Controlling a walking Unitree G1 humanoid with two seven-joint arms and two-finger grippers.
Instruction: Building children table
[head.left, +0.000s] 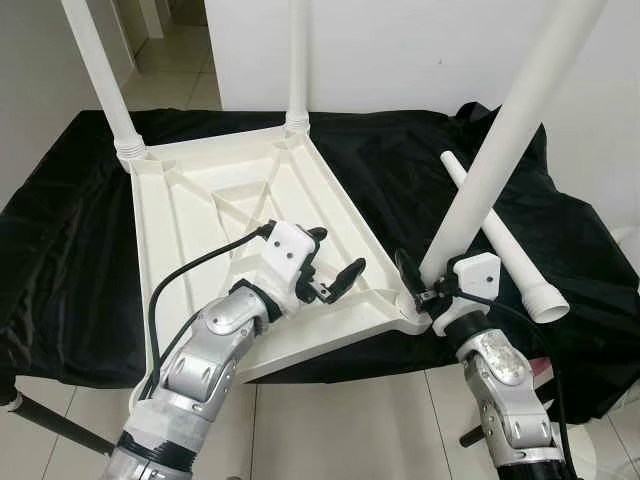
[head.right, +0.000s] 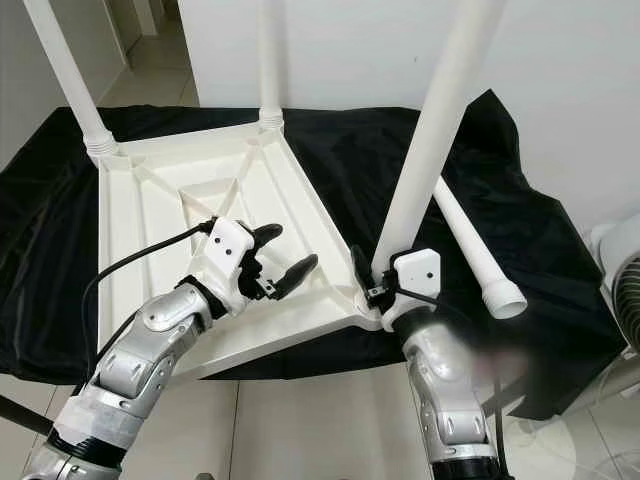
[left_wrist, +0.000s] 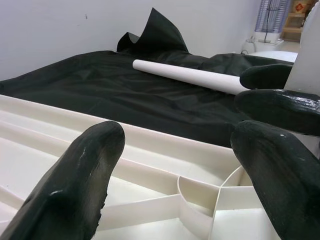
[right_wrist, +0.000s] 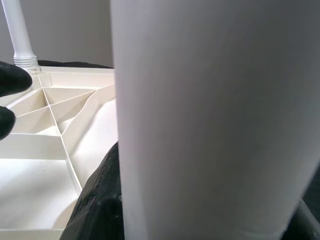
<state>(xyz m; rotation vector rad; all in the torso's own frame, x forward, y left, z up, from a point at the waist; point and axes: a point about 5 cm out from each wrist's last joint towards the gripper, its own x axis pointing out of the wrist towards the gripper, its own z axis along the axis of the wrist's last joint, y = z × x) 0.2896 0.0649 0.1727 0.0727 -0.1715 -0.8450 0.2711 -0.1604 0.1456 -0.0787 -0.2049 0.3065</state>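
A white plastic tabletop (head.left: 190, 230) lies upside down on a black cloth, its ribbed underside facing up. Two white legs (head.left: 100, 70) (head.left: 297, 60) stand in its far corner sockets. My right gripper (head.left: 425, 285) is shut on a third leg (head.left: 500, 140), which leans to the right with its lower end at the near right corner socket; this leg (right_wrist: 210, 120) sits close between the fingers (right_wrist: 100, 200). My left gripper (head.left: 338, 252) hovers open over the ribs beside that corner, holding nothing. A fourth leg (head.left: 505, 245) lies loose on the cloth to the right.
The black cloth (head.left: 70, 250) covers a low surface whose front edge is just before me, with tiled floor below. A white wall stands behind. A white fan (head.right: 620, 270) is at the far right.
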